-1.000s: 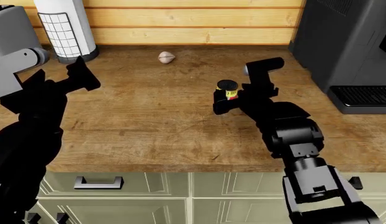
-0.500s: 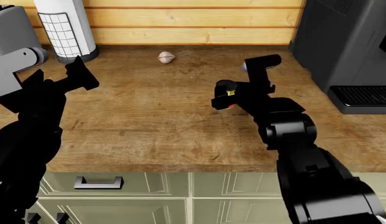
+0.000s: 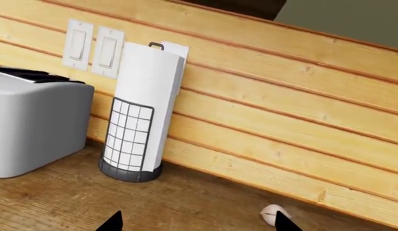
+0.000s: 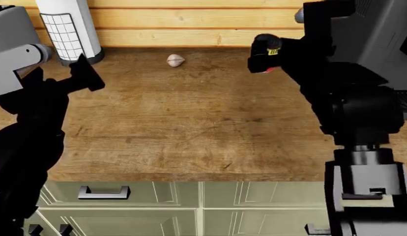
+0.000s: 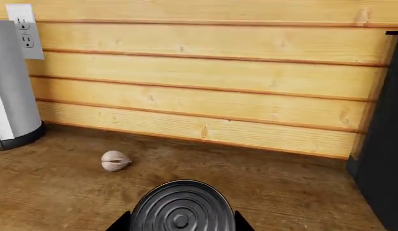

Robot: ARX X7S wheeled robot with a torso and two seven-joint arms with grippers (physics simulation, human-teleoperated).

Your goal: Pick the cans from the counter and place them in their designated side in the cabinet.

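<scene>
The right gripper (image 4: 261,58) is being held closed on the short red can (image 4: 270,51), which is being carried clear above the back of the bench (image 4: 177,128), near the dark machine (image 4: 377,44); in the right wrist view the can's ribbed dark top (image 5: 181,210) is being framed between the fingers, with the garlic bulb (image 5: 114,160) lying beyond it by the plank wall (image 5: 205,72); the left gripper (image 4: 85,73) is being held over the bench's left side with its fingertips (image 3: 112,222) spread apart and nothing between them; ahead of it the paper towel holder (image 3: 140,120) is standing beside a grey toaster (image 3: 32,125); the taller grey can is not being shown in any view.
</scene>
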